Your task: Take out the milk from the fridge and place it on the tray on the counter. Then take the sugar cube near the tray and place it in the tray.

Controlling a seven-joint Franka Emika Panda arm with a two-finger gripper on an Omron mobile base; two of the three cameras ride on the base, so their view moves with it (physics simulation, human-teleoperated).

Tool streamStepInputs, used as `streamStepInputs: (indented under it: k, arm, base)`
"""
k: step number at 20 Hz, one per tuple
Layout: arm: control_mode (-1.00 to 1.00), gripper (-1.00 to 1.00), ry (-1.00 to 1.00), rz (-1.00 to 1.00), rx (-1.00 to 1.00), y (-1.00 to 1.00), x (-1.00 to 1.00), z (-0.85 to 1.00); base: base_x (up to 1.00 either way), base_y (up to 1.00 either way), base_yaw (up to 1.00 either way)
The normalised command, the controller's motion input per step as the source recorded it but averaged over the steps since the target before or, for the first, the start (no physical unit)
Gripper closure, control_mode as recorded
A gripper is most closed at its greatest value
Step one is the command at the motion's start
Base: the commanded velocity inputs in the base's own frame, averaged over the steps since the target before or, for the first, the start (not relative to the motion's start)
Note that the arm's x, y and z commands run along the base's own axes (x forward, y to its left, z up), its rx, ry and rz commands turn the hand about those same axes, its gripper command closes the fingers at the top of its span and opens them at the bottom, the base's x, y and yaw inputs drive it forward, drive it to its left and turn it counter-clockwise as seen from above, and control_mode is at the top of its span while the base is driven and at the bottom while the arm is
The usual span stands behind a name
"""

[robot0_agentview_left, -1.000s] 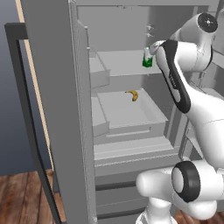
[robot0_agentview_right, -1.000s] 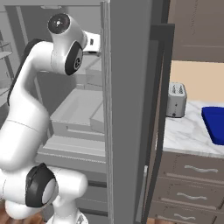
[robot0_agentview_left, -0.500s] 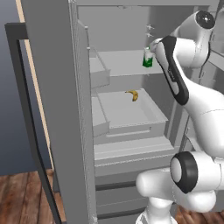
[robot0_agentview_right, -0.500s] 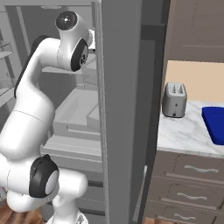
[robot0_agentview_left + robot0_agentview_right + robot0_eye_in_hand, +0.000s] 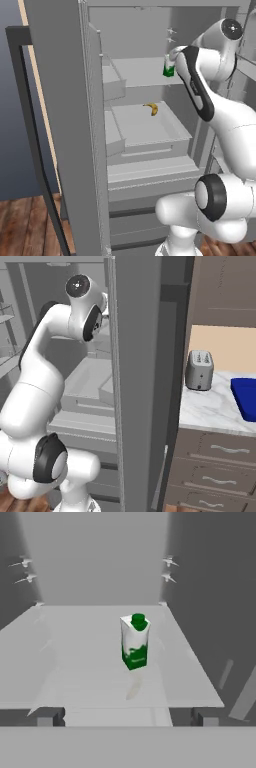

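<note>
Now, milk: upright, frame centre, on fridge shelf.
Gripper: jaws fully apart, holding nothing (fingertips at bottom edge).
Banana: lower shelf, mid-frame.

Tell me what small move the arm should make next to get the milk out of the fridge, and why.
Probably ease the gripper straight forward along the shelf toward the milk. In the hand view the carton stands upright and centred ahead, apart from the fingertips, and the jaws stand wide open, so closing now would catch nothing.

milk on fridge shelf, banana below
</note>
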Motion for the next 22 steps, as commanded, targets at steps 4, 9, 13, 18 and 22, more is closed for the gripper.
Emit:
streamStepInputs:
  k: [4, 9, 13, 18, 22]
  arm:
    - [-1.0, -1.0, 0.0, 0.0, 0.0, 0.0, 0.5, -0.13]
    - [-1.0, -1.0, 0.0, 0.0, 0.0, -0.01, 0.36, 0.0]
    - [-1.0, -1.0, -0.04, -0.03, 0.0, -0.08, 0.2, 0.0]
    - [-1.0, -1.0, 0.0, -0.05, 0.0, -0.08, 0.32, 0.0]
    - [-1.0, -1.0, 0.01, 0.0, 0.0, 0.0, 0.41, -0.03]
  base:
    - [0.0, 0.0, 0.0]
    - [0.0, 0.0, 0.0]
    - [0.0, 0.0, 0.0]
    - [0.0, 0.0, 0.0]
    - [0.0, 0.0, 0.0]
